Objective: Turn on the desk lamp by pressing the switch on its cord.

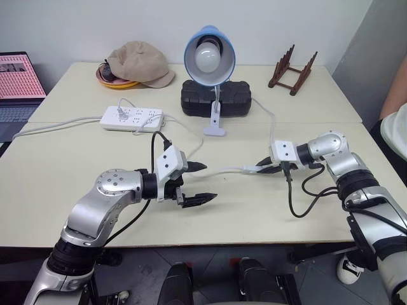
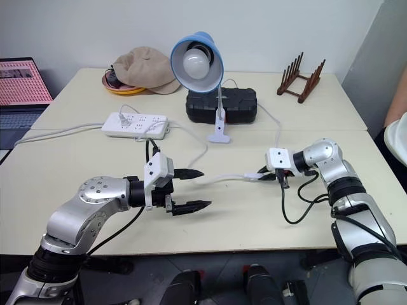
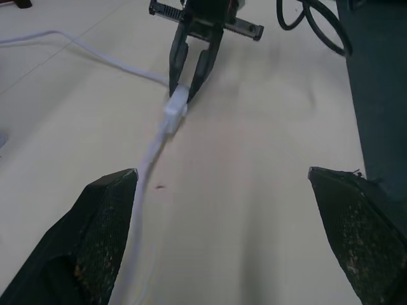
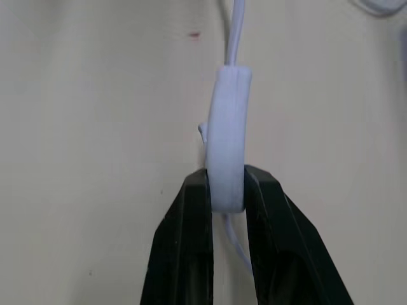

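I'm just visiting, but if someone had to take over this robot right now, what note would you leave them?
Right gripper: shut on the small white oblong switch, pinching one end.
Left gripper: open, holding nothing, hovering over the beige table near the thin white cord.
Blue-shaded desk lamp stands clipped upright at mid-table, bulb not visibly lit.
Done: switch grasped.
Left: press the switch button, probably using the left gripper, then check the bulb lights.
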`<action>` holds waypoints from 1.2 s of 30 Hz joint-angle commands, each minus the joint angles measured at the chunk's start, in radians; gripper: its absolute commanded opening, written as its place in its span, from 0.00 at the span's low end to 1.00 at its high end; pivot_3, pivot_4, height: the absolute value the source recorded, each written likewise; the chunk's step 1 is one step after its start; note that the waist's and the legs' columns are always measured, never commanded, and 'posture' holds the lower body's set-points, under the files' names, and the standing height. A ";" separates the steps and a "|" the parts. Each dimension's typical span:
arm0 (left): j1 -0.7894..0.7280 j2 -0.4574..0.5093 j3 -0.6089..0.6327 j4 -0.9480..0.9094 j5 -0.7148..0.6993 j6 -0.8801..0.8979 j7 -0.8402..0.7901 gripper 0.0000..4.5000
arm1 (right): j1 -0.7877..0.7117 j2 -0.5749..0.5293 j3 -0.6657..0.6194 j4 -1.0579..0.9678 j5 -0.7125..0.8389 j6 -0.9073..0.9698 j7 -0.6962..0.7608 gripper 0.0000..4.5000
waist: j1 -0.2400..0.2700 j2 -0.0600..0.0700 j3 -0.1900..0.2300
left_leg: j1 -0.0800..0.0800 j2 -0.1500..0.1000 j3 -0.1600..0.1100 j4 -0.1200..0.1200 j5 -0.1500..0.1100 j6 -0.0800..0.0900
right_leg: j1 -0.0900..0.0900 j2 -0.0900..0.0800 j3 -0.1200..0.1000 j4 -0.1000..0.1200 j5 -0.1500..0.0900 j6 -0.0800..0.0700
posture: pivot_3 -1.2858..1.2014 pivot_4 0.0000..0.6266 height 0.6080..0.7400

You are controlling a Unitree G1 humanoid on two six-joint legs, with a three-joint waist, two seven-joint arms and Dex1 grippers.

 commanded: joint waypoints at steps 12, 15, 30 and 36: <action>-0.172 -0.171 0.169 0.143 -0.496 0.476 0.136 1.00 | 0.165 -0.049 -0.248 -0.860 0.630 1.306 -0.128 0.08 | 0.001 0.001 0.000 | 0.000 -0.001 -0.002 0.003 0.000 0.000 | -0.001 0.000 -0.002 0.002 -0.002 -0.003 | 0.52 0.24 1.00; -0.237 -0.189 0.160 0.179 -0.533 0.512 0.132 1.00 | 0.179 -0.054 -0.236 -0.906 0.652 1.323 -0.155 0.08 | 0.000 0.001 0.000 | 0.000 -0.001 -0.002 0.003 0.000 0.000 | -0.001 0.000 -0.001 0.002 -0.002 -0.003 | 0.52 0.24 1.00; -0.293 -0.190 0.119 0.231 -0.507 0.492 0.097 0.93 | 0.206 -0.091 -0.239 -0.957 0.725 1.351 -0.198 0.08 | 0.001 0.001 0.000 | -0.005 -0.001 -0.002 -0.002 -0.001 0.000 | -0.003 0.000 -0.002 -0.003 -0.001 0.001 | 0.52 0.24 1.00; -0.290 -0.195 0.110 0.227 -0.502 0.483 0.095 0.67 | 0.193 -0.088 -0.238 -0.971 0.762 1.369 -0.212 0.08 | 0.001 0.001 0.000 | -0.005 -0.001 -0.002 -0.002 -0.001 0.000 | -0.004 0.000 -0.002 -0.003 -0.002 0.000 | 0.52 0.24 1.00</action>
